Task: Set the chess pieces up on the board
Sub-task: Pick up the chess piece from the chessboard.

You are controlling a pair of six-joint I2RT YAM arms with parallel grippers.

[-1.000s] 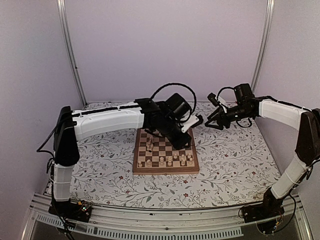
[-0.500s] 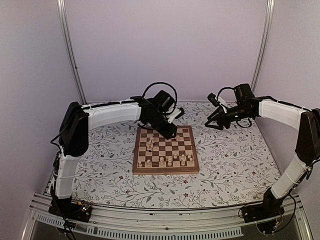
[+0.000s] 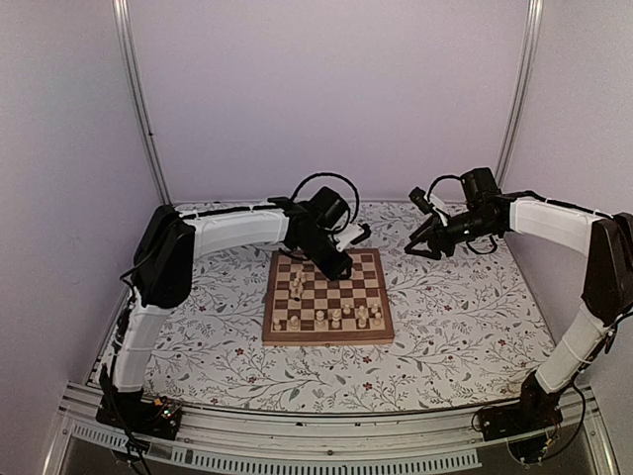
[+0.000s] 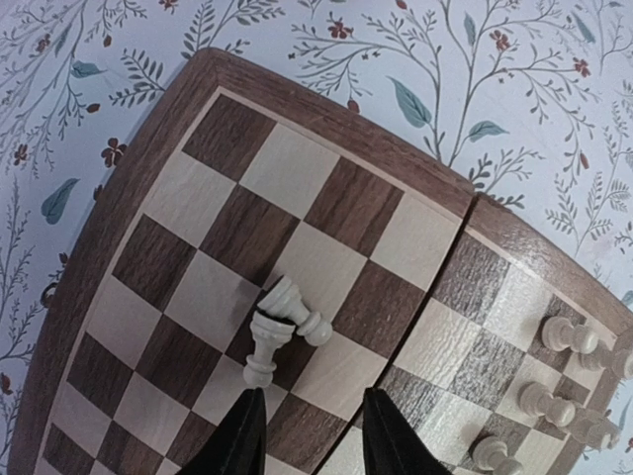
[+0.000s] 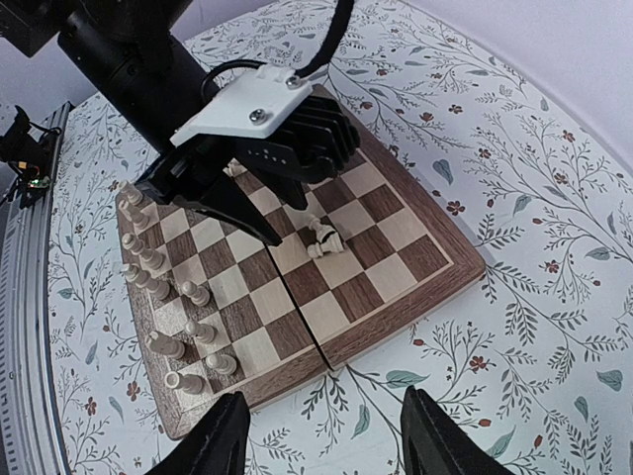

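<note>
Wooden board lies on the flowery table cover. Since a second ago the left gripper has pulled back from the right. It hangs open and empty over two tipped chess pieces that touch each other on the far squares. The right gripper has stayed by the far right corner, open and empty too. One board, two grippers; the standing pieces along the front edge are too small to count.

A floral-patterned table cover lies between pale lilac walls.
</note>
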